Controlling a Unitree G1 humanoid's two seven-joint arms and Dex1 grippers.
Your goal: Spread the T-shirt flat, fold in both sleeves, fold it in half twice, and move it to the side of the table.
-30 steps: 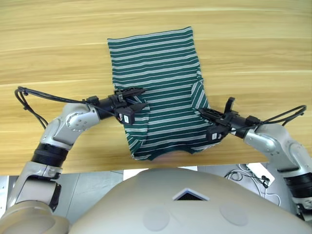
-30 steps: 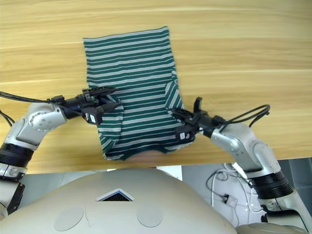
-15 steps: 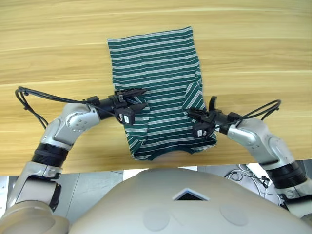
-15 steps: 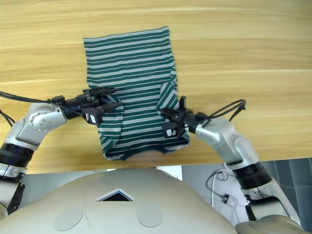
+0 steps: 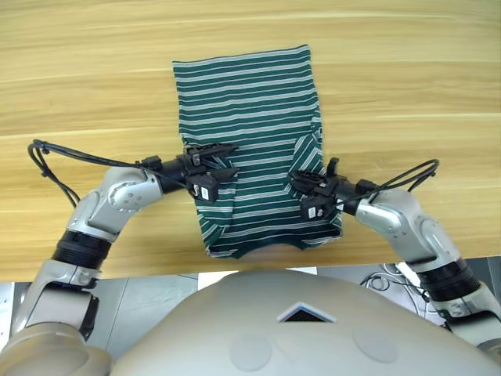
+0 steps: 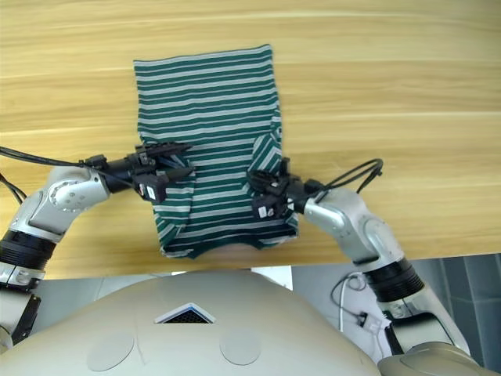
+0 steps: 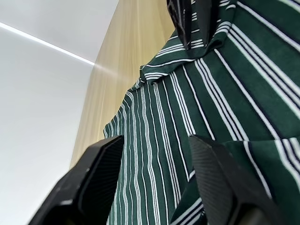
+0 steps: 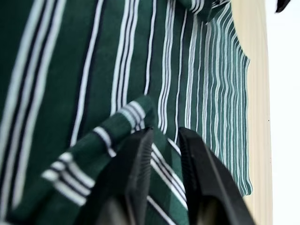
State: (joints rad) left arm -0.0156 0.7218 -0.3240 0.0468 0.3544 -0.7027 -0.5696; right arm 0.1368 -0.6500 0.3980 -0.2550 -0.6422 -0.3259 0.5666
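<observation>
T-shirt (image 5: 246, 110): dark green with thin white stripes. It lay lengthwise on the table, with the straight hem at the far end and the neck end at the near edge. A turned-in sleeve fold ran along each long side.
Table (image 5: 407, 86): light wood grain. It carried the T-shirt about midway across, close to the near edge.
Left hand (image 5: 229, 159): sat over the T-shirt's left side by the folded sleeve. Its fingers (image 7: 101, 173) stood well apart with striped cloth showing between them and nothing gripped. Contact with the cloth could not be told.
Right hand (image 5: 297, 182): sat at the T-shirt's right side. Its fingers (image 8: 136, 173) were slightly apart at a raised fold of the striped cloth.
Cable (image 5: 37, 157): a black loop hung from the left arm.
</observation>
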